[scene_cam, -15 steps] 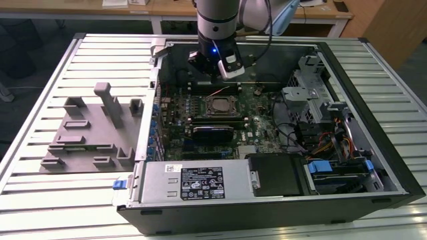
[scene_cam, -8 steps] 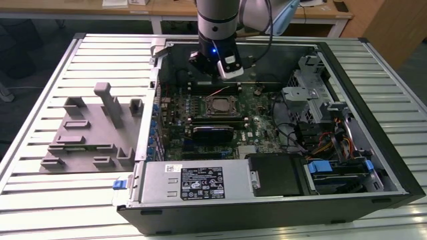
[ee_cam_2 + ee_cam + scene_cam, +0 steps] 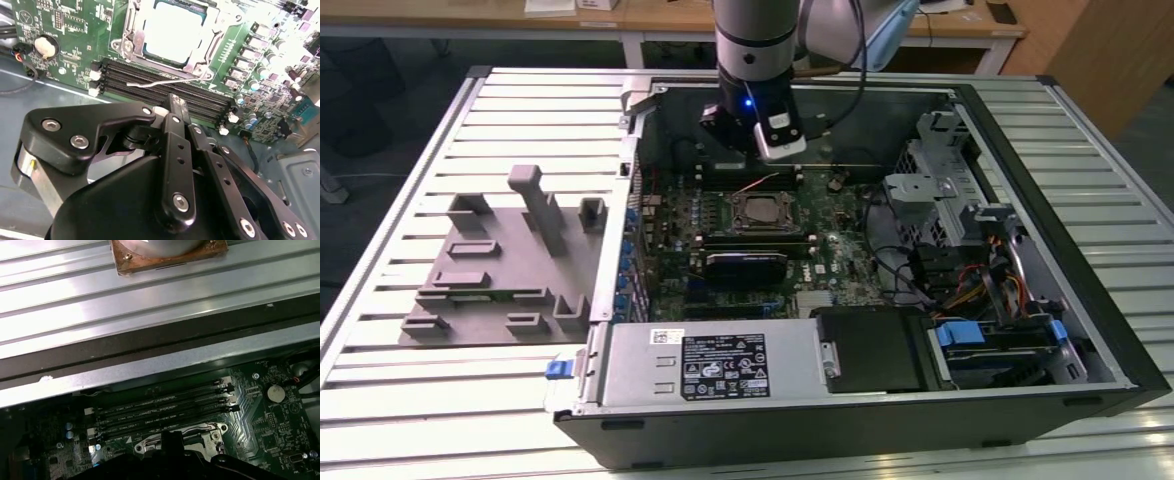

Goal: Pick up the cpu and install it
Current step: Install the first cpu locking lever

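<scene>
The cpu (image 3: 174,29), a pale silver square, lies in the motherboard socket (image 3: 758,212) with the metal frame (image 3: 131,36) around it. A thin wire lever (image 3: 160,82) runs along the socket's edge beside the memory slots (image 3: 165,85). My gripper (image 3: 173,101) hangs just above those slots, a little behind the socket in the exterior view, over the lever. Its black fingers (image 3: 172,145) are pressed together with nothing between them. In the exterior view the gripper (image 3: 750,158) sits under the arm's wrist inside the open computer case. In the first wrist view the gripper body covers much of the socket (image 3: 150,442).
A grey moulded fixture tray (image 3: 494,270) lies on the ribbed table at the exterior view's left. The case walls (image 3: 630,180) enclose the board. A power supply (image 3: 707,362) and drive bays with cables (image 3: 974,270) fill the near and right sides.
</scene>
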You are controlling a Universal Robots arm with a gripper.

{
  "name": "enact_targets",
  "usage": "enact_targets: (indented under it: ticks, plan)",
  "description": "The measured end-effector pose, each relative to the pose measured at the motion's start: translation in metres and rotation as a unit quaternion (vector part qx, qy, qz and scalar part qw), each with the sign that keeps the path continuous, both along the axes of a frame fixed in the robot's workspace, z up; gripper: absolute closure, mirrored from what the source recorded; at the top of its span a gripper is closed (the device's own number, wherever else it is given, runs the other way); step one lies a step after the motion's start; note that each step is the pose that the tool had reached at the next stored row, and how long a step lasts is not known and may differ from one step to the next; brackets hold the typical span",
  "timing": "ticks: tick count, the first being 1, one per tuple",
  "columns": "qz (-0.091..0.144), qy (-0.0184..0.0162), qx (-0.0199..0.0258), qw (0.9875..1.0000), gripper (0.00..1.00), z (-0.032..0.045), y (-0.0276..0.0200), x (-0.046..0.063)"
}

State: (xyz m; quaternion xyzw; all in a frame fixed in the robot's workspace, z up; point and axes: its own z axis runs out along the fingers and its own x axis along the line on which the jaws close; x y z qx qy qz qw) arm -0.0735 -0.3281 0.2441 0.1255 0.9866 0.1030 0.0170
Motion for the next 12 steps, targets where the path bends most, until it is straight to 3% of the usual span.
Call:
enact_targets:
  ticks: [8, 12]
  plan:
    - [-0.009, -0.0006, -0.0019, 1.0, 0.89, -0.0032, 0.0001, 0.001]
    - [-0.01, -0.0007, -0.0053, 0.9999, 0.89, -0.0045, 0.0002, 0.0015]
